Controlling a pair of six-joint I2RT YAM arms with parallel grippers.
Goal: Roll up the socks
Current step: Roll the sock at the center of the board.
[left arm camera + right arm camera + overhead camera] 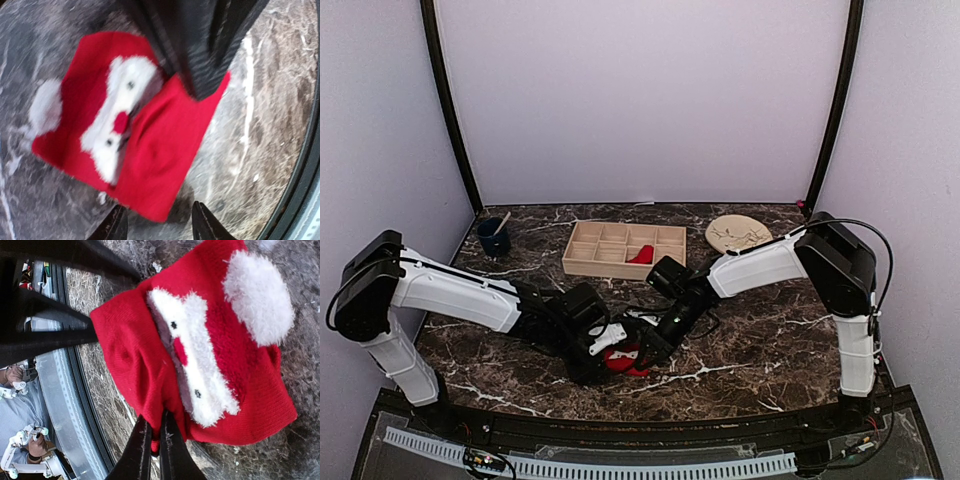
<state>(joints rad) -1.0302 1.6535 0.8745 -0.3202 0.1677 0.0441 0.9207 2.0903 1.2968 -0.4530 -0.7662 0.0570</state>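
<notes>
One red sock [626, 360] with a white fluffy face patch lies folded on the marble table between my two grippers. My right gripper [156, 440] is shut on a fold at that sock's [140, 360] edge, and its dark fingers [200, 60] show at the top of the left wrist view. My left gripper [159, 226] stands open at the opposite edge of the sock [160, 145], its tips on either side of the lower corner without clamping it. A second red sock [640, 255] lies in a compartment of the wooden tray.
The wooden tray [610, 272] with several compartments stands at the back centre. A dark blue cup [497, 242] with a spoon is at the back left, a round wooden plate [738, 234] at the back right. The table's black front rail [75, 405] runs close by the sock.
</notes>
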